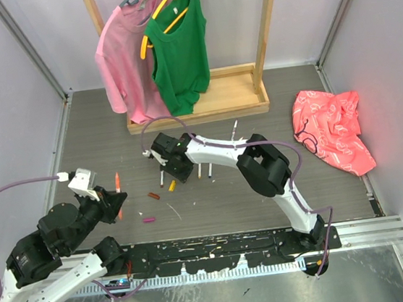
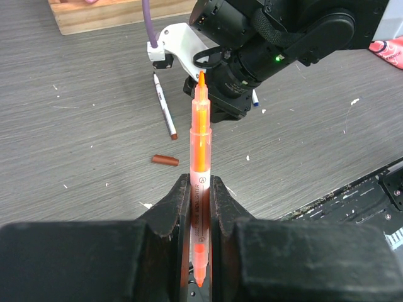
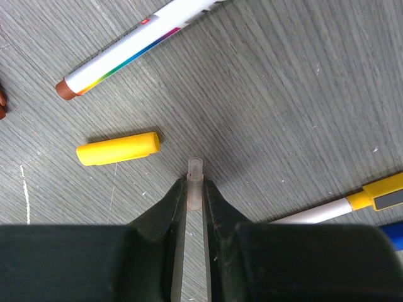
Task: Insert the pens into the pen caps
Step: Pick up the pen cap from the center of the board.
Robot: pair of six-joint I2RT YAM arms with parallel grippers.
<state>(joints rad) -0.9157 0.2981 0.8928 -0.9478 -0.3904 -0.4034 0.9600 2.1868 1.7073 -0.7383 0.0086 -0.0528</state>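
Grey wood-grain table [image 1: 214, 200], scuffed and flecked white; pale walls [image 1: 5, 93] close it in on three sides. At upper centre I see a wooden rack [image 1: 204, 107] with a pink shirt [image 1: 125, 65] and a green tank top [image 1: 179, 51] on hangers. A red patterned cloth [image 1: 330, 132] lies at right.

My left gripper [image 2: 200, 189] is clamped on the orange pen [image 2: 201, 132], tip pointing up-frame. The right gripper [image 3: 195, 189] pinches a whitish tube [image 3: 195, 173]; pen or cap, I cannot tell. It sits just right of the yellow cap [image 3: 118, 149]. A brown cap [image 2: 165, 160] lies loose left of centre.
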